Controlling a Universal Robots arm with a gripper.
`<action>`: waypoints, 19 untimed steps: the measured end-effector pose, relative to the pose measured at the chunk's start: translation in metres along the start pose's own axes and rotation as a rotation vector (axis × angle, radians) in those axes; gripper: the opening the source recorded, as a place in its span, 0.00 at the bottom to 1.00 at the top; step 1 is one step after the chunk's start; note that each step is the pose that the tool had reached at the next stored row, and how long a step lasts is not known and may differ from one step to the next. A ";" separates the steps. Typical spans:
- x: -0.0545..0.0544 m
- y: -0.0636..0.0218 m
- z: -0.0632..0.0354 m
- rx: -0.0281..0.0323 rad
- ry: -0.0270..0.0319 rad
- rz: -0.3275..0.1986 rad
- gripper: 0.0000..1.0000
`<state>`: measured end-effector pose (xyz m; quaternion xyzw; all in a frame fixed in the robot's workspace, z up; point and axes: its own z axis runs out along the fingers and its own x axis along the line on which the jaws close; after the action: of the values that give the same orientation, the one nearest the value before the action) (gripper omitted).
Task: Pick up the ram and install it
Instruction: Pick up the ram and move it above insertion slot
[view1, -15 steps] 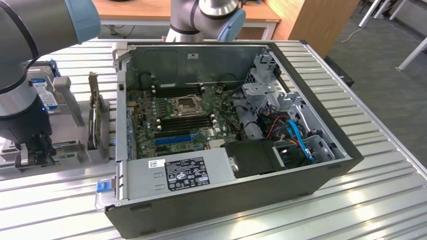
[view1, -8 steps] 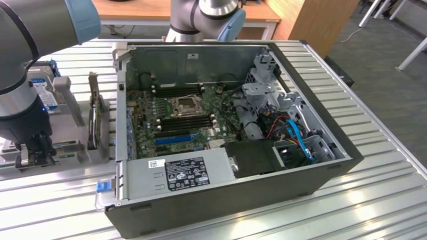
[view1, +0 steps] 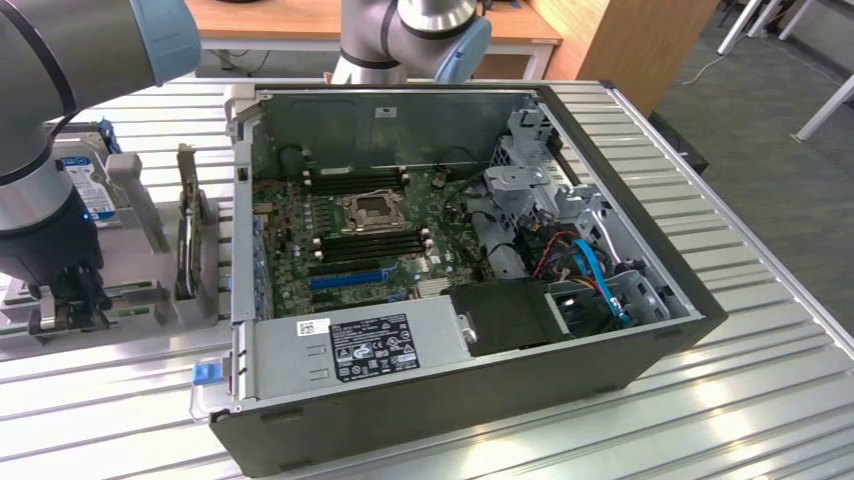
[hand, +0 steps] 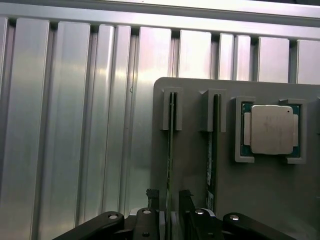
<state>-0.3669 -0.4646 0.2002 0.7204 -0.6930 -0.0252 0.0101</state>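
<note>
Gripper (hand: 169, 199) is hanging over the grey holder (hand: 192, 160), jaws slightly parted, gripping nothing. Fingers (hand: 153, 197) are straddling the ram (hand: 171, 135), one per face, probably not touching it, though that's hard to judge at this angle. The ram is standing on edge in its slot, so both flat sides are being offered for a pinch. A second stick (hand: 212, 145) is sitting in the neighbouring slot, with the processor chip (hand: 271, 129) in its pocket beside it. The open computer case (view1: 561, 390) is lying near the holder, memory slots (view1: 367, 238) facing up.

Ext cam high oblique; wrist close above holder (hand: 270, 195).
</note>
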 end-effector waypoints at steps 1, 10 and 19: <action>0.000 0.0000 -0.0005 0.0000 0.0000 0.000 0.30; 0.000 0.0000 -0.0007 0.0000 0.0000 0.000 0.30; 0.000 0.0000 -0.0007 0.0000 0.0000 0.000 0.22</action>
<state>-0.3669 -0.4646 0.2009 0.7204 -0.6930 -0.0253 0.0101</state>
